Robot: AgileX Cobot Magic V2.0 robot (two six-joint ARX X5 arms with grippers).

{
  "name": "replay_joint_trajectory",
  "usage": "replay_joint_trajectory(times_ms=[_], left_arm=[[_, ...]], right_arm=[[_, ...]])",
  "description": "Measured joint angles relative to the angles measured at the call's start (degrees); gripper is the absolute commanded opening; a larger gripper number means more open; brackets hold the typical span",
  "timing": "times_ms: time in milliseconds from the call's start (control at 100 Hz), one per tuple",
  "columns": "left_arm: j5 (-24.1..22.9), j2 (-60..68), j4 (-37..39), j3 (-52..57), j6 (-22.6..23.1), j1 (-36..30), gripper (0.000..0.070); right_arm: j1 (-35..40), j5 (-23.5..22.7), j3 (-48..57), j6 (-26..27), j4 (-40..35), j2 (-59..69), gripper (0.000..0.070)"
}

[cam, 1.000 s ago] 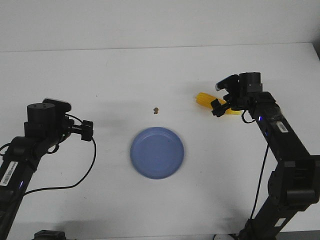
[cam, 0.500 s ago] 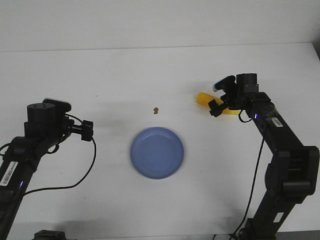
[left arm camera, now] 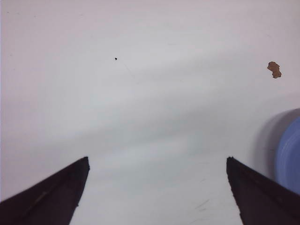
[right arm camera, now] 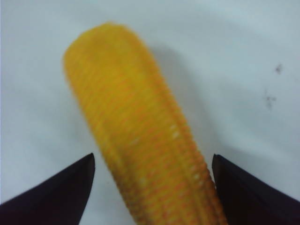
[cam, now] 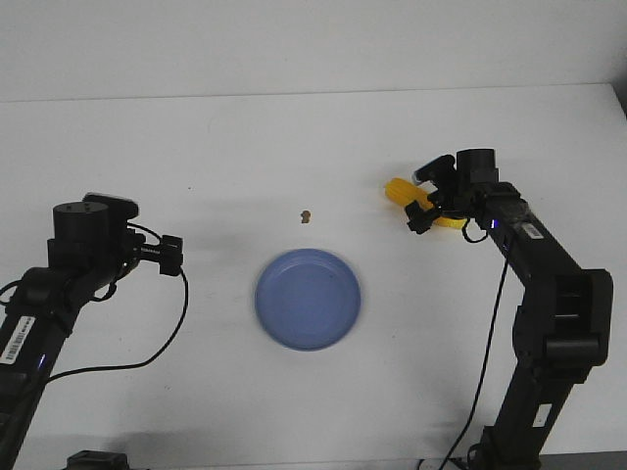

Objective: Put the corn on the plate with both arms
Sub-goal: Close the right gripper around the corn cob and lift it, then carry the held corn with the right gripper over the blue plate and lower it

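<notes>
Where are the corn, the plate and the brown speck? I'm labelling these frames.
corn [right arm camera: 140, 140]: right wrist view, middle of the cob.
plate [cam: 308, 299]: front view, centre of the dish.
brown speck [left arm camera: 274, 69]: left wrist view, its middle.

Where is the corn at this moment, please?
In the front view, the corn lies on the table's right side, up-right of the plate, between the right gripper's open fingers.
</notes>
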Motion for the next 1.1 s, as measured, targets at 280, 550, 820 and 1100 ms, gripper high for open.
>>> replay_joint_trajectory(times_ms=[280, 550, 820, 1100], left_arm=[[0.0, 0.0, -0.1, 0.0, 0.0, 0.0, 0.0595], [0.0, 0.0, -0.5, 0.0, 0.0, 0.0, 0.0595], [0.0, 0.0, -1.5, 0.0, 0.0, 0.0, 0.0595], [0.0, 0.0, -1.4, 0.0, 0.0, 0.0, 0.0595]], right_arm=[[0.0, 0.0, 0.0, 0.0, -0.4, 0.0, 0.0169], [0.0, -1.8, 0.1, 1.4, -2.4, -0.5, 0.0169], [2.8, -4.4, 0.1, 2.1, -11.6, -11.2, 0.0170], [11.7, -6.5, 0.1, 2.2, -22.3, -18.1, 0.0156]])
